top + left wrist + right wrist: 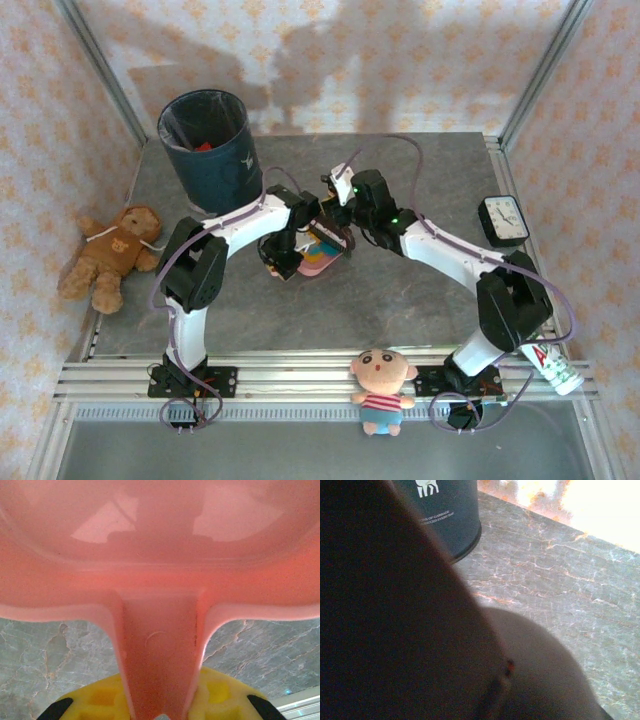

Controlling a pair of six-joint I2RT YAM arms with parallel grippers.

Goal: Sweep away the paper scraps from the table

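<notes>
Paper scraps [323,244] (yellow, blue and orange bits) lie bunched on the pink dustpan [312,266] at the middle of the table [420,330], between your two arms. Your left gripper [160,707] is clamped on the dustpan's handle. Your right gripper [340,205] is closed just beside the pan's far edge — what it grips cannot be made out. The dark bin [210,150] stands well apart, far left.
</notes>
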